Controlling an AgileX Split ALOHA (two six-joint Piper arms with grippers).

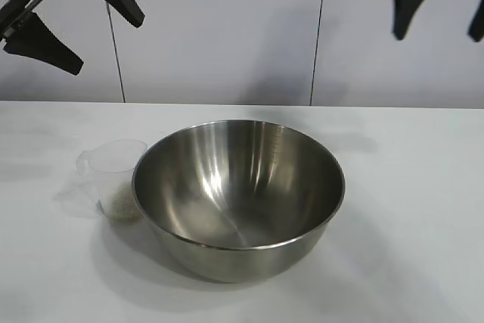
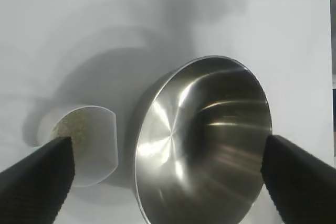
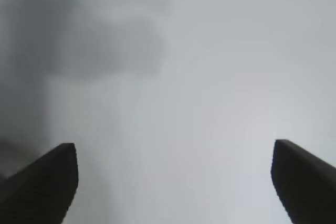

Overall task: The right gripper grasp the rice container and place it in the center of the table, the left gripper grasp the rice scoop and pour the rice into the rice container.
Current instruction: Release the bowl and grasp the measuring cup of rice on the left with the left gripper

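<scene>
The rice container (image 1: 239,198), a large shiny steel bowl, stands upright and empty in the middle of the table (image 1: 408,209). It also shows in the left wrist view (image 2: 205,145). The rice scoop (image 1: 113,179), a small clear plastic cup, stands just left of the bowl with rice (image 1: 121,203) in its bottom; the left wrist view shows the scoop (image 2: 86,145) and the rice (image 2: 71,127) too. My left gripper (image 1: 94,32) hangs open and empty high above the table's left. My right gripper (image 1: 442,17) hangs open and empty high at the top right.
A pale panelled wall (image 1: 227,28) stands behind the table's far edge. Bare white tabletop lies to the right of the bowl and in front of it. The right wrist view shows mostly bare table (image 3: 210,103), with a blurred bit of the bowl at its left edge.
</scene>
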